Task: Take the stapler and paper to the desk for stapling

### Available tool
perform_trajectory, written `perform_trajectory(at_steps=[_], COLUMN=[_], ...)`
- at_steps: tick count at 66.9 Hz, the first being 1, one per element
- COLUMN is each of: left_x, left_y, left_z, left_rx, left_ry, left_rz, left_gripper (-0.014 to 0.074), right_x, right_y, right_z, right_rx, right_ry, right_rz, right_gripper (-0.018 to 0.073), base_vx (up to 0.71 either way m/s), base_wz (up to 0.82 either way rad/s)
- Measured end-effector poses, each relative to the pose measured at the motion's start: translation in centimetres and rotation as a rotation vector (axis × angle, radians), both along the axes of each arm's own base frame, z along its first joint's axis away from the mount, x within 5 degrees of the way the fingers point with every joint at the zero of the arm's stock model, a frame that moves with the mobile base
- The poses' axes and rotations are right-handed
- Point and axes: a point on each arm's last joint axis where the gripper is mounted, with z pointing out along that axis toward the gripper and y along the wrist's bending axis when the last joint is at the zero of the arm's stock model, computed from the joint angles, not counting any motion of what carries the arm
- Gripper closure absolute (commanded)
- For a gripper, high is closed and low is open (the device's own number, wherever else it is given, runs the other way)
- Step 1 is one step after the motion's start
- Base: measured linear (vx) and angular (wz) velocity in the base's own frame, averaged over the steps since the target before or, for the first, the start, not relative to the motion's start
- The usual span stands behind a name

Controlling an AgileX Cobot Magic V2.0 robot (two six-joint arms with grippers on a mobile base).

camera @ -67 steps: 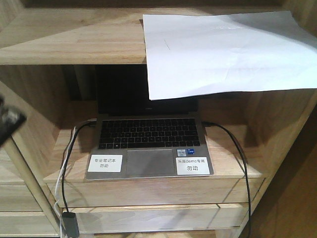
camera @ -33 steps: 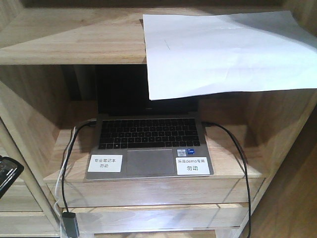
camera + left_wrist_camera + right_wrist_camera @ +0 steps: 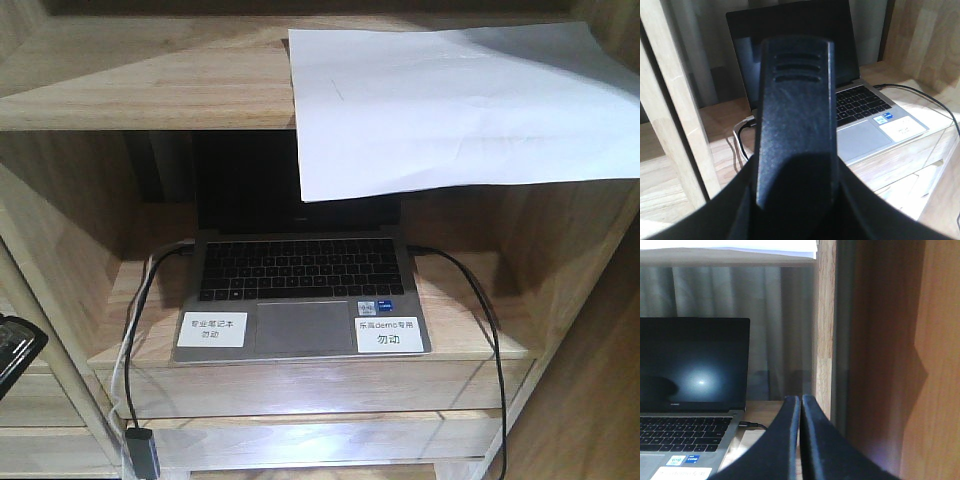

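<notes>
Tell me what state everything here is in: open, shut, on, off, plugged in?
paper: lying flat on the top shelf, front edge hanging over the laptop's screen
laptop: lid open, screen dark
black cable: plugged into the laptop's right side
right gripper: shut, holding nothing
left gripper: only partly in view, open or shut cannot be told

Covered and cropped parts
The wide white paper sheet (image 3: 450, 100) overhangs the light-wood shelf (image 3: 150, 80), hiding the open grey laptop (image 3: 300, 290) screen's upper right; its right corner runs off frame.
</notes>
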Motion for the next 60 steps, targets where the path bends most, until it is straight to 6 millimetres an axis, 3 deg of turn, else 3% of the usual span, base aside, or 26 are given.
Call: perform_trajectory(at_steps=[21,46,60], left_x=[0.0,0.0,0.0], left_y=[0.0,0.0,0.0], left_z=[0.0,0.0,0.0], left_rx=[0.000,0.000,0.000], left_ry=[0.000,0.000,0.000], left_rz=[0.000,0.000,0.000], left_gripper=[0.0603,0.0603,0.0603], right_x=[0.0,-0.1,0.3], right_y=[0.0,0.1,0.5], right_z=[0.0,0.5,1.2], right_rx=[0.037,0.822,0.979], right_ry=[-0.002,0.010,-0.012], right_rz=[0.004,0.106,0.190], right_gripper=[0.0568,0.0558,0.0414], base_vx=[0.00,0.00,0.00], base_wz=[0.00,0.00,0.00])
